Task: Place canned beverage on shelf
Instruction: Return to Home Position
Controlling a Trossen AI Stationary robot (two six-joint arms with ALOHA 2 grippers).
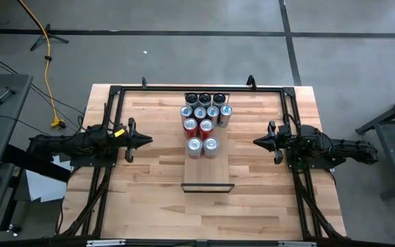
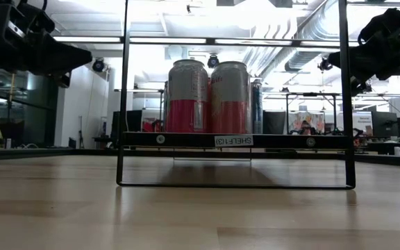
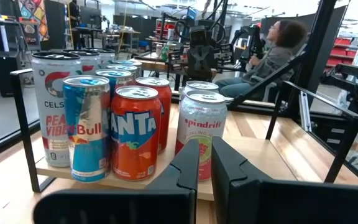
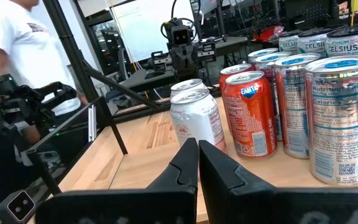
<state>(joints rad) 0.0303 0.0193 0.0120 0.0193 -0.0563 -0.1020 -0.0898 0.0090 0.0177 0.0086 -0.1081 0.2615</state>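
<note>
1. Shelf (image 1: 208,175): pale, matt, smooth wood; its frame (image 2: 123,104) is thin dark metal.
2. Orange can (image 3: 135,134), just ahead of the left gripper (image 3: 205,149): glossy printed metal, brushed silver top.
3. White can (image 4: 196,121), just ahead of the right gripper (image 4: 197,148): satin metal.
4. Both grippers' fingers (image 3: 182,171): matt black plastic.
5. Tabletop (image 1: 149,199): smooth pale wood, faint sheen.

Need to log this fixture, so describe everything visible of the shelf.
The shelf is a long, narrow plank of pale wood. Thin dark metal frames at its short ends hold it level and raised above the table, at mid-table. A white label on the end facing the low camera reads SHELF1(3). Cans stand upright in tight rows on the far part of the plank, and the part nearest that camera is bare.
</note>
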